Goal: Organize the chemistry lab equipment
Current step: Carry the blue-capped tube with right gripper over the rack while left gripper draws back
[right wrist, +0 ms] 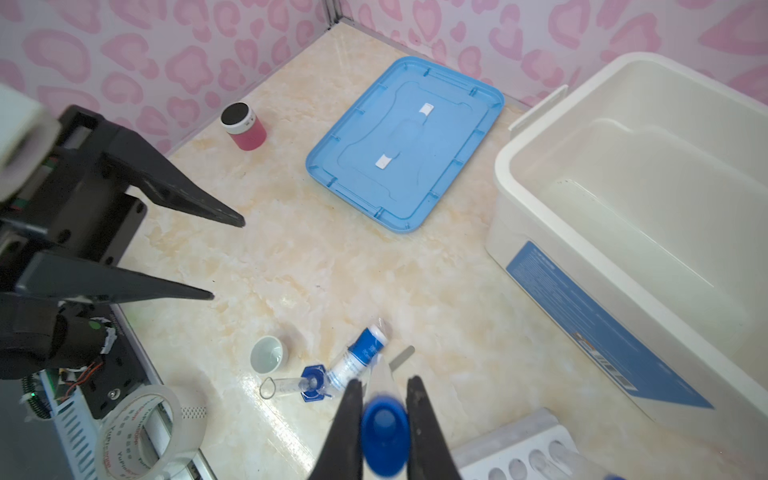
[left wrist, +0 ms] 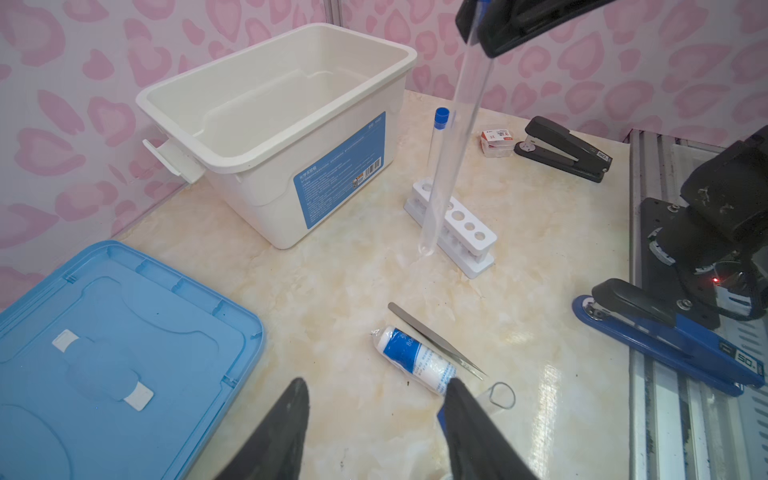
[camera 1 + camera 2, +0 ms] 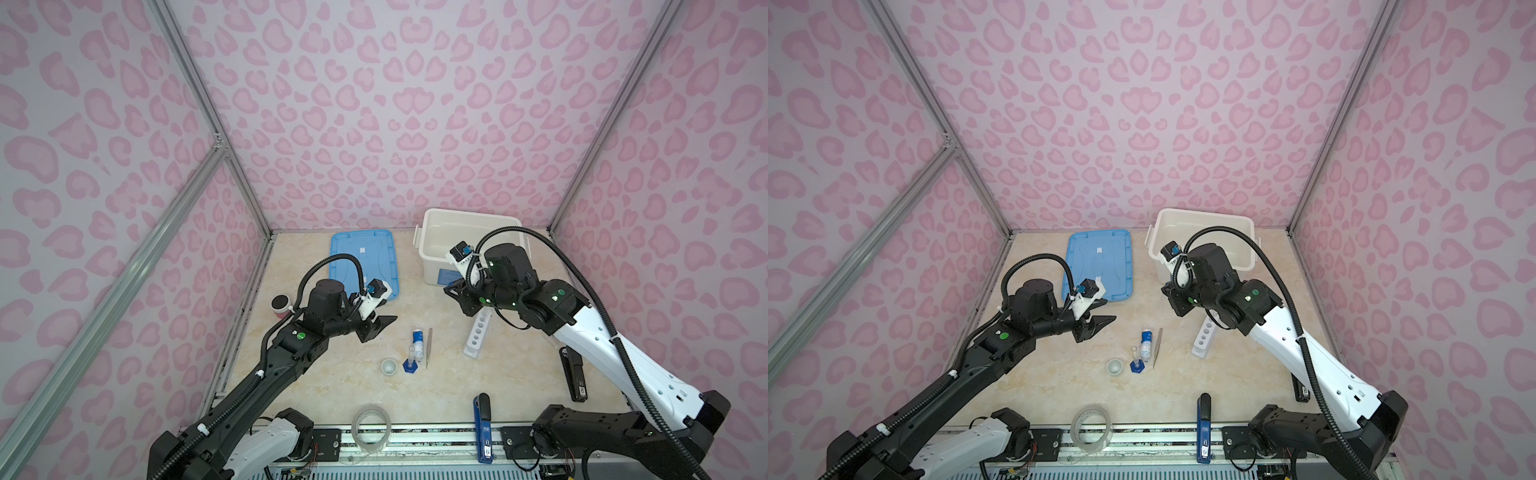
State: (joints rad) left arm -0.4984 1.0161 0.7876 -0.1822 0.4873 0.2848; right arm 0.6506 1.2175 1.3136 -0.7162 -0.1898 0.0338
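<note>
My right gripper [image 1: 384,381] is shut on a clear test tube [image 2: 453,145] just below its blue cap [image 1: 384,436]. The tube hangs upright left of the white five-hole rack [image 2: 453,226]. Another blue-capped tube [image 2: 436,137] stands in the rack's end hole. My left gripper [image 2: 378,382] is open and empty, hovering above the table left of the small blue-labelled bottle [image 3: 417,343]. The metal tweezers [image 3: 429,347] lie beside the bottle. The blue-based cylinder [image 1: 299,384] stands upright next to the small white dish [image 3: 389,366].
A white bin [image 3: 469,245] stands open at the back right, with its blue lid [image 3: 361,257] flat at the back middle. A pink jar [image 3: 281,306] is at the left wall. A tape roll [image 3: 371,428], blue stapler [image 3: 483,428] and black stapler [image 3: 573,374] lie at the front and right.
</note>
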